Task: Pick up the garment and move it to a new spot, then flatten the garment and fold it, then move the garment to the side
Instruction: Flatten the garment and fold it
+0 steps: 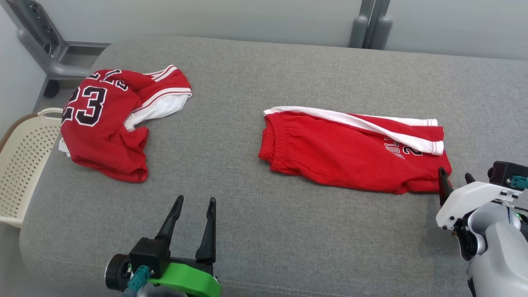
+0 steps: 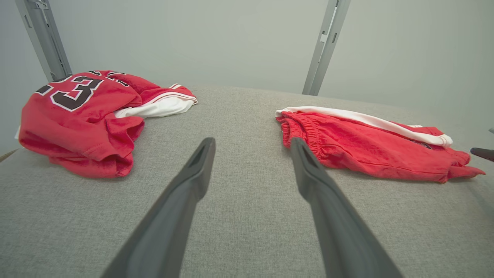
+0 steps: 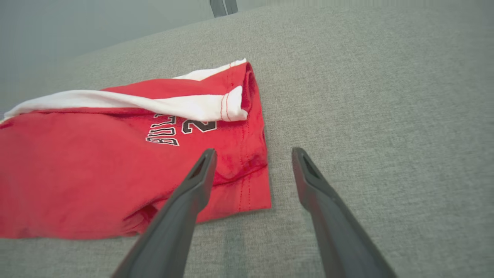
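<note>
A red garment, shorts (image 1: 338, 152) with a white side stripe and black lettering, lies flat lengthwise on the grey cushioned surface (image 1: 264, 239), right of centre. My right gripper (image 1: 455, 175) stands open at the shorts' near right corner, holding nothing. In the right wrist view the shorts (image 3: 77, 162) spread to the left, and the right gripper (image 3: 253, 152) has its left finger over the red hem corner and its right finger over bare cushion. My left gripper (image 1: 196, 200) is open and empty at the front, well clear of the shorts (image 2: 359, 146); in its own view the left gripper (image 2: 251, 141) points at bare cushion.
A crumpled red jersey (image 1: 103, 136) numbered 23 lies at the far left of the cushion, also in the left wrist view (image 2: 77, 127). A cream perforated basket (image 1: 24, 161) stands off the left edge. Grey metal frame posts (image 1: 371, 24) rise behind against the wall.
</note>
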Motion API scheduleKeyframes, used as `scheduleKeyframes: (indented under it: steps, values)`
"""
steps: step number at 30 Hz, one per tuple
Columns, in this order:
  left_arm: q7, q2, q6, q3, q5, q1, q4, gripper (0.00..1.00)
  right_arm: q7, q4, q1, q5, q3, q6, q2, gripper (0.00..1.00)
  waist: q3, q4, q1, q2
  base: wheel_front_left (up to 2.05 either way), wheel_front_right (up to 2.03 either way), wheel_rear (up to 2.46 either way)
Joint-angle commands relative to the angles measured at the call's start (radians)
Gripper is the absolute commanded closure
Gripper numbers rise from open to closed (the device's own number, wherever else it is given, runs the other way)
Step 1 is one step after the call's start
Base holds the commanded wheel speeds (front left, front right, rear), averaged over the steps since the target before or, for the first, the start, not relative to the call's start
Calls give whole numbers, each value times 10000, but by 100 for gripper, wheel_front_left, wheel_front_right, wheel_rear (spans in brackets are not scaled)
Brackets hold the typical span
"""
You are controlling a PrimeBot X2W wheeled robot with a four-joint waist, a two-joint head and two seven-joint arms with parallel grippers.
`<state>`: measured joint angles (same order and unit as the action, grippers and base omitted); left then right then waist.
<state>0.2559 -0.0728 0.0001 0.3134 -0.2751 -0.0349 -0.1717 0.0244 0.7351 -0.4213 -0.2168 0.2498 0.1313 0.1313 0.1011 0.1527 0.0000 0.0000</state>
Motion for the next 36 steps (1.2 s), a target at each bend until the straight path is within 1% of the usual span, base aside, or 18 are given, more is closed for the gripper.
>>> scheduleKeyframes:
  steps: [1,5,9,13,16,21,25,28,32,36]
  values:
    - [-43,-36,62,-36,-86,143,-65,0,-74,-206,217,117,89,-11,-38,0,-146,-62,0,0,0,0,0]
    - [-107,-67,156,-126,-157,218,-199,0,-287,-744,561,198,363,-11,-190,0,-360,-83,0,0,0,0,0]
    - [-107,-179,299,-301,-259,360,-411,0,-853,-1595,1195,466,405,-11,-455,0,-782,-143,0,0,0,0,0]
    - [-72,-338,490,-553,-357,652,-502,0,-1444,-2497,2031,428,-101,-8,-649,0,-1271,-309,0,0,0,0,0]
    - [-74,-475,648,-727,-406,852,-488,0,-2033,-3311,2534,285,-699,-6,-771,0,-1467,-472,0,0,0,0,0]
    - [-10,-846,803,-1031,-407,1138,-443,0,-2535,-4421,3381,560,-1691,-11,-791,0,-1758,-817,0,0,0,0,0]
    - [47,-988,791,-1197,-337,1250,-153,0,-2559,-4691,3719,422,-1984,-11,-805,0,-1877,-963,0,0,0,0,0]
    - [84,-1019,647,-1291,-455,1283,-4,0,-2463,-4728,3896,479,-2099,-11,-799,0,-1911,-1055,0,0,0,0,0]
    - [98,-1059,444,-1474,-606,1096,-147,0,-2327,-4685,3962,837,-1978,-11,-803,0,-1853,-1227,0,0,0,0,0]
    - [103,-1090,394,-1671,-584,835,-394,0,-2217,-4605,3858,1099,-1813,-11,-804,0,-1713,-1508,0,0,0,0,0]
